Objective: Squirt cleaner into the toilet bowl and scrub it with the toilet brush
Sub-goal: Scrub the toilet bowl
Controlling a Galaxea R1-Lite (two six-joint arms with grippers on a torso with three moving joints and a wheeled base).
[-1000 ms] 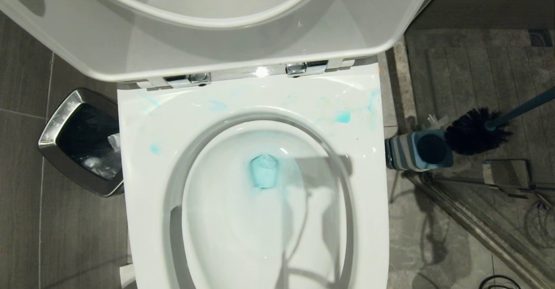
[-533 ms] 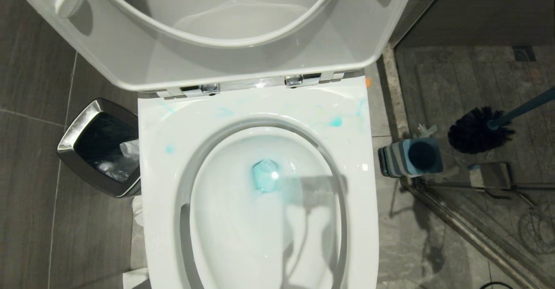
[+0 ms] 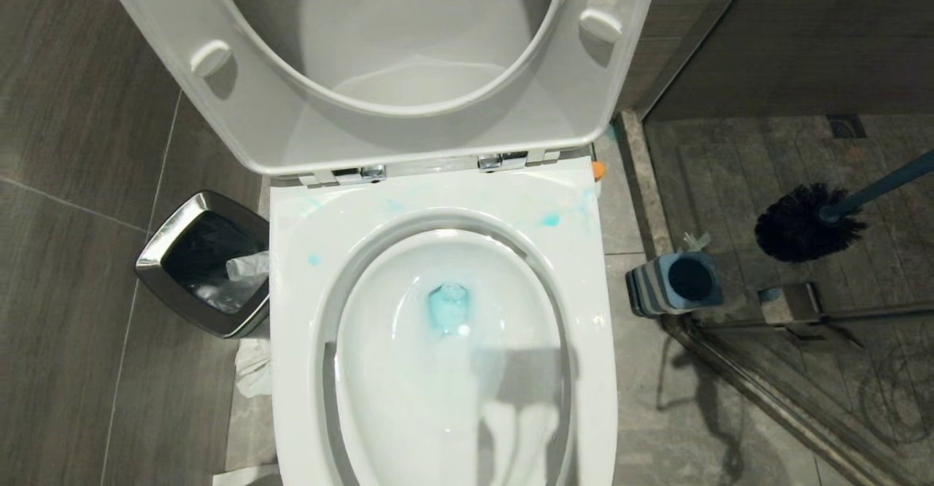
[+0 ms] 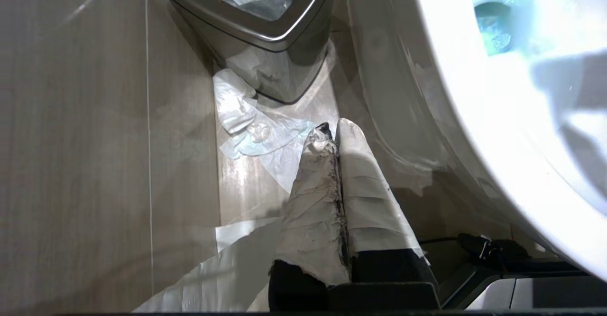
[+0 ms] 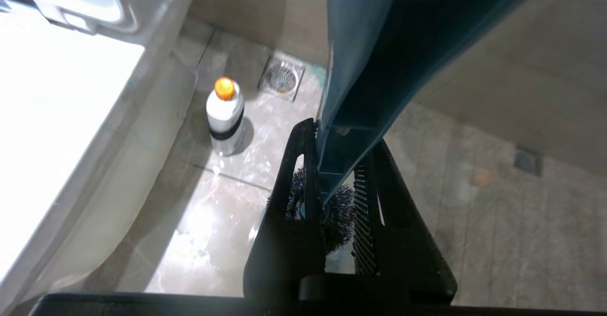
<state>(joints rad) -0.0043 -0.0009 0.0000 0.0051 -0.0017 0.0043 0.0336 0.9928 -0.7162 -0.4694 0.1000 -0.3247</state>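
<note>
Right claw (image 5: pixel 332 183) clenched on toilet brush handle, off to right of toilet, above floor; arm itself outside head view. Left claw (image 4: pixel 332 133) pressed shut on nothing, fingers wrapped in white tape, hanging low beside toilet's left flank over crumpled paper (image 4: pixel 251 121) on floor.

Largest to smallest:
- Toilet bowl (image 3: pixel 438 427): seat and lid (image 3: pixel 408 136) raised, basin fully exposed, wide rim clear of any tool.
- Steel bin (image 3: pixel 208 263): on floor at left of toilet, lined, paper inside.
- Toilet brush (image 3: pixel 803 222): black bristle head held in air well right of bowl, above and beside its holder, touching neither. Handle runs out of picture at right edge.
- Brush holder (image 3: pixel 675 282): striped, on floor just right of toilet, socket vacant.
- Bottle (image 5: pixel 225 116): white with orange cap, upright on floor behind toilet's right rear corner. Presumably the dispenser; label unreadable.
- Cleaner (image 3: pixel 446 307): bright blue pool at bottom of basin, pale blue smears and a blob on rear rim.

Progress, judged: squirting done. Brush out of holder and gripped. Scrubbing not yet begun; bristles not yet in bowl. Remaining: carry head across rim into basin, work over pool and walls.
</note>
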